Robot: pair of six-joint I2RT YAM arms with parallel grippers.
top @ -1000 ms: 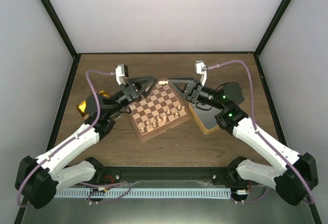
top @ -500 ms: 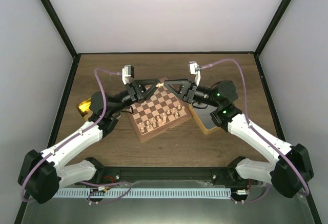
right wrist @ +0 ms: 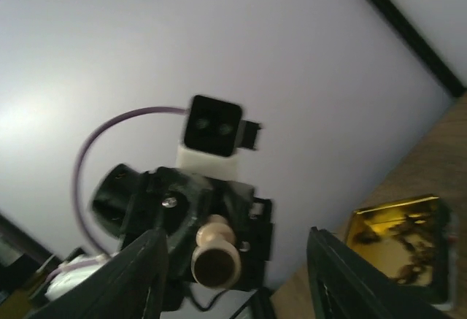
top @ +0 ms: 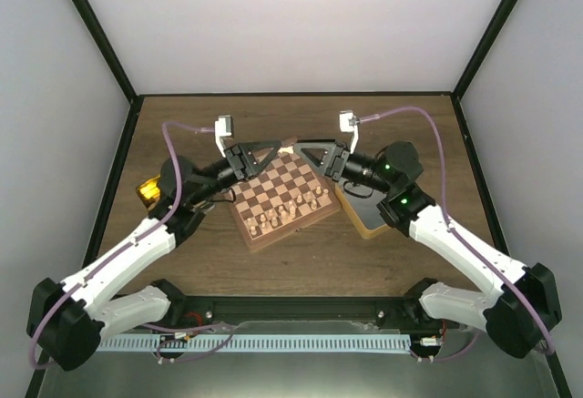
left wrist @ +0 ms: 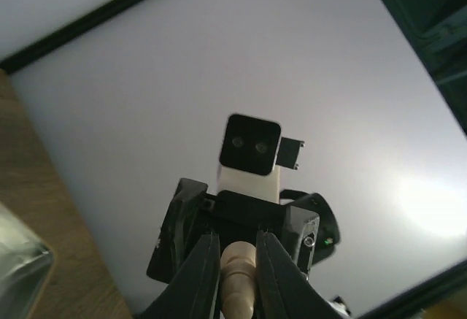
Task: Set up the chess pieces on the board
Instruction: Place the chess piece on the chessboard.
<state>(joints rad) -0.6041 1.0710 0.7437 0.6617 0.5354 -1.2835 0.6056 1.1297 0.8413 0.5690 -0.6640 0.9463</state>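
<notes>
Left gripper (top: 276,147), clenched on a pale cream turned wooden chess piece (left wrist: 239,279), holds it above the far corner of the square dark-and-tan checked wooden chessboard (top: 278,184). Right gripper (right wrist: 242,260) faces it, fingers spread clear of the piece. Other pale chessmen (top: 273,221) stand on the board's near rows.

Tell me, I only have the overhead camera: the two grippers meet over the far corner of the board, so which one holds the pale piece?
Observer: The left gripper does. Its wrist camera shows the pale piece clamped between its fingers.
Operator: And the right gripper?
Observer: Open. Its own wrist camera shows the right gripper with fingers spread wide, clear of the piece on both sides.
Operator: Which end of the piece points toward the right arm?
Observer: The base. The right wrist camera looks straight at its round dark underside.
</notes>
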